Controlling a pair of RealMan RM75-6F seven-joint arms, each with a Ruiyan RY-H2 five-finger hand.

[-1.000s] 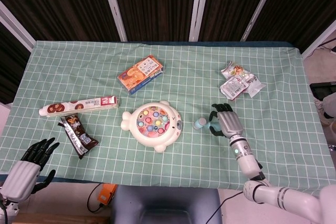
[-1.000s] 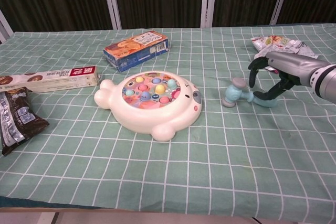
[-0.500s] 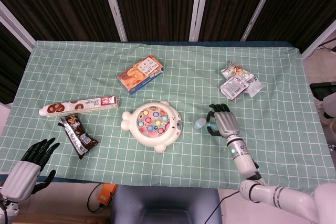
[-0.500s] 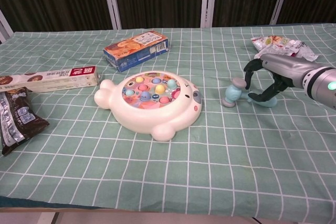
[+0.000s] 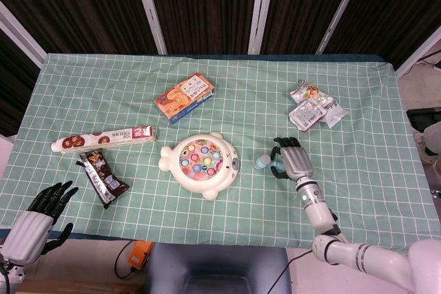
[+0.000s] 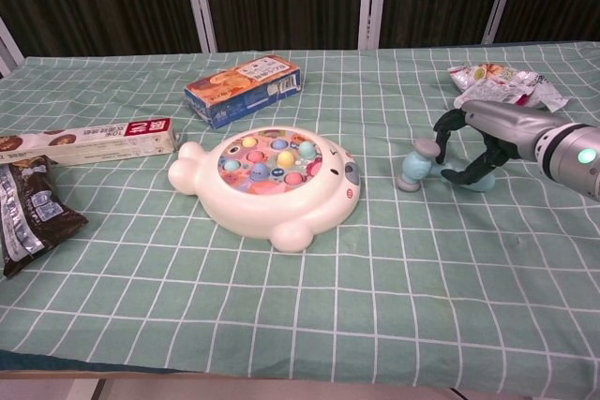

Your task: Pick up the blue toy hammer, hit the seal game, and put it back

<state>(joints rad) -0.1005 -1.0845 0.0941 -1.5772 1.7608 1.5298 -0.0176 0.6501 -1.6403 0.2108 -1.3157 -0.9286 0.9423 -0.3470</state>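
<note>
Blue toy hammer (image 6: 419,166) enclosed by the right hand (image 6: 480,138) on the tabletop (image 6: 394,288).
Curled fingers around the handle are shown from both the chest and the head; the spread, empty left hand (image 5: 38,218) is seen only from the head.

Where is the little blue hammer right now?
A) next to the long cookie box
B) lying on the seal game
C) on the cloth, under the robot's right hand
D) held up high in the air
C: the blue toy hammer lies on the green checked cloth to the right of the seal game, with the right hand arched over its handle.
</note>
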